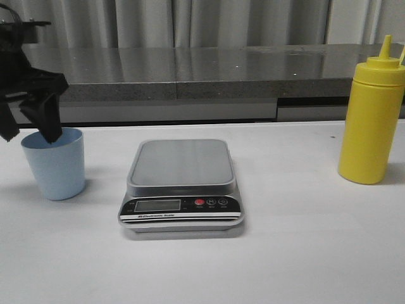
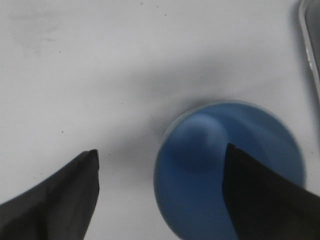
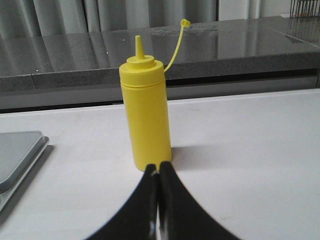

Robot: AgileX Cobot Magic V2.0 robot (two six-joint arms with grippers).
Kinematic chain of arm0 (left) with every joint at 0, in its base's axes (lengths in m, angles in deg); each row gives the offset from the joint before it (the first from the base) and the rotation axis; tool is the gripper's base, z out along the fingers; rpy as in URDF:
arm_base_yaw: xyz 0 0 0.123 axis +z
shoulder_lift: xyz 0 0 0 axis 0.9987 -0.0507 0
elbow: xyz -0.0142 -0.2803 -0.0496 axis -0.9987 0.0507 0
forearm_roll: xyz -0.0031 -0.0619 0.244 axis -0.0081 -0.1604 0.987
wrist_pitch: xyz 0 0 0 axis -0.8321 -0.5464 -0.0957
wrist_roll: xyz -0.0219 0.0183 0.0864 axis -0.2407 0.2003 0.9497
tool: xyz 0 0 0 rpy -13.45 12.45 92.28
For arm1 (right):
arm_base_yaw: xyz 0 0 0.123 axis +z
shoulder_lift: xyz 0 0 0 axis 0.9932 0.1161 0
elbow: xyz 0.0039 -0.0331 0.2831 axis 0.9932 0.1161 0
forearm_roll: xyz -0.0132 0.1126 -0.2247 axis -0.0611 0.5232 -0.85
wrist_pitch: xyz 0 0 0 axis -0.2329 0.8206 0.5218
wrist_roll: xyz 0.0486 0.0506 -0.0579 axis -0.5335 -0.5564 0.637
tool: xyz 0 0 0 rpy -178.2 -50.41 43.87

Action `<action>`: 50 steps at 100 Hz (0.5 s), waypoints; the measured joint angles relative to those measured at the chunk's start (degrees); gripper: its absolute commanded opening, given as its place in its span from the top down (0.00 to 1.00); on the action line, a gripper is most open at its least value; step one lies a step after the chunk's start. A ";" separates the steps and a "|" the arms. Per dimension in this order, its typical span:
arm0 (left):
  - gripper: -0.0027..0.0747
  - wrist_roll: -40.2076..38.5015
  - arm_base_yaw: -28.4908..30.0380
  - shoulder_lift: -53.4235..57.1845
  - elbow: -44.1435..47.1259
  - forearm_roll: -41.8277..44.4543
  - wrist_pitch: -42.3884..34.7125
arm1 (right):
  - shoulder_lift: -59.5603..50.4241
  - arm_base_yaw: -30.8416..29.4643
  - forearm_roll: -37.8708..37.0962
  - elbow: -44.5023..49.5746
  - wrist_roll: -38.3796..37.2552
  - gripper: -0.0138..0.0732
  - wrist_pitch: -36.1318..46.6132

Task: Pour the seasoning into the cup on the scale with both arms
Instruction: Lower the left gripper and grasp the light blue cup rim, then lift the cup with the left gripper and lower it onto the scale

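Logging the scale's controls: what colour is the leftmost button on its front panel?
Red, on the scale; the front view shows it best.

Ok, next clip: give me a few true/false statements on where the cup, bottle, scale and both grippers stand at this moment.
1. The cup stands on the scale. False: it stands on the table, left of the scale.
2. The left gripper is open, one finger inside the cup's rim. True.
3. The seasoning bottle lies on its side. False: it stands upright.
4. The right gripper is shut, holding nothing. True.
5. The scale's platform is bare. True.
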 measured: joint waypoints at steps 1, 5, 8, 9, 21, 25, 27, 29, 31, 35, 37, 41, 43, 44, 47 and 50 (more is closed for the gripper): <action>0.35 0.00 0.00 -0.17 0.00 0.00 0.00 | 0.00 0.00 0.00 0.00 0.00 0.92 0.00; 0.37 0.00 0.00 -1.09 0.00 0.00 0.00 | 0.00 0.00 0.00 0.00 0.00 0.92 0.00; 0.39 0.00 0.00 -1.64 0.00 0.00 0.00 | 0.00 0.00 0.00 0.00 0.00 0.92 0.00; 0.40 0.00 0.00 -1.66 0.00 0.00 0.00 | 0.00 0.00 0.00 0.00 0.00 0.92 0.00; 0.55 0.00 0.00 -3.06 -0.09 0.00 0.00 | 0.00 0.00 0.00 0.00 0.00 0.92 0.00; 0.62 0.00 0.00 -3.21 -0.09 0.00 -0.12 | 0.00 0.00 0.00 0.00 0.00 0.92 0.00; 0.66 0.00 0.00 -3.21 -0.09 0.00 -0.20 | 0.00 0.00 0.00 0.00 0.00 0.92 0.00; 0.71 0.00 0.00 -3.36 -0.12 0.00 -0.20 | 0.00 0.00 0.00 0.00 0.00 0.92 0.00; 0.75 0.00 0.00 -3.35 -0.22 0.00 -0.20 | 0.00 0.00 0.00 0.00 0.00 0.92 0.00; 0.84 0.00 0.00 -3.35 -0.22 0.00 -0.24 | 0.00 0.00 0.00 0.00 0.00 0.92 0.00; 0.87 0.00 0.00 -3.35 -0.22 0.00 -0.24 | 0.00 0.00 0.00 0.00 0.00 0.92 0.00; 0.96 0.00 0.00 -3.35 -0.22 -0.07 -0.34 | 0.00 0.00 0.00 0.00 0.00 0.92 0.00; 1.00 0.00 0.00 -3.35 -0.22 -0.29 -0.34 | 0.00 0.00 0.00 0.00 0.00 0.92 0.00; 0.99 0.00 0.00 -3.35 -0.22 -0.30 -0.34 | 0.00 0.00 0.00 0.00 0.00 0.92 0.00; 0.99 0.00 0.00 -3.35 -0.22 -0.70 -0.38 | 0.00 0.00 0.00 0.00 0.00 0.92 0.00; 0.99 0.00 0.00 -3.35 -0.22 -0.94 -0.38 | 0.00 0.00 0.00 0.00 0.00 0.92 0.00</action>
